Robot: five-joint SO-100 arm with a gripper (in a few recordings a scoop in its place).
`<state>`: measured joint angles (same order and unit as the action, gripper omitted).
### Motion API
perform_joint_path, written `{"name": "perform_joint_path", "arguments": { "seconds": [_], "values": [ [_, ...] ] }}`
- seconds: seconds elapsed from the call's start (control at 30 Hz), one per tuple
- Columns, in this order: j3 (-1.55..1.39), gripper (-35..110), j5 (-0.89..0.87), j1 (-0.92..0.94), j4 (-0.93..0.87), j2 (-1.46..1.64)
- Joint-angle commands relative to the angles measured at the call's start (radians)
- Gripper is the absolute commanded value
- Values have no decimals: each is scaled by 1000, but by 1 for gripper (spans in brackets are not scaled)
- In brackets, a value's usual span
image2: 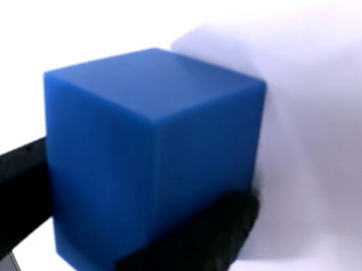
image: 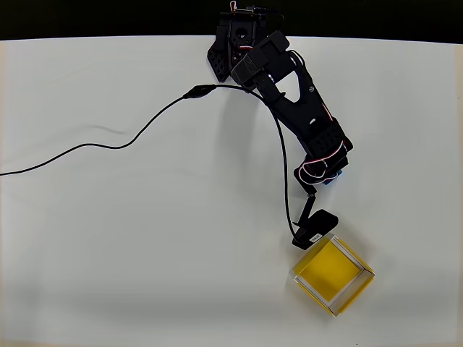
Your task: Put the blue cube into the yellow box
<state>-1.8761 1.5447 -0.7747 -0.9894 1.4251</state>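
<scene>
The blue cube point(image2: 151, 159) looms large in the wrist view, pressed between the black fingers point(image2: 202, 252) of my gripper point(image2: 129, 201), which is shut on it. From overhead, just a blue sliver of the cube point(image: 337, 176) peeks out under the gripper point(image: 329, 172) at the right of the table. The yellow box point(image: 333, 278), open-topped with pale rims, sits on the table below the gripper, a short way nearer the front edge. Whether the cube is off the table is unclear.
A black cable point(image: 108, 144) snakes across the white table point(image: 145, 253) from the left edge to the arm. A black camera module point(image: 315, 228) hangs off the arm just above the box's upper-left corner.
</scene>
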Motion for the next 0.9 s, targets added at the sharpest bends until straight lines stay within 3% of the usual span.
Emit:
{"name": "perform_joint_path", "arguments": {
  "seconds": [0.0, 0.23, 0.47, 0.87],
  "values": [
    [8, 15, 34, -17, 6, 95],
    [75, 15, 147, 74, -8, 204],
    [330, 14, 284, 193, -5, 262],
    [561, 14, 422, 310, 229, 118]
  ]
}}
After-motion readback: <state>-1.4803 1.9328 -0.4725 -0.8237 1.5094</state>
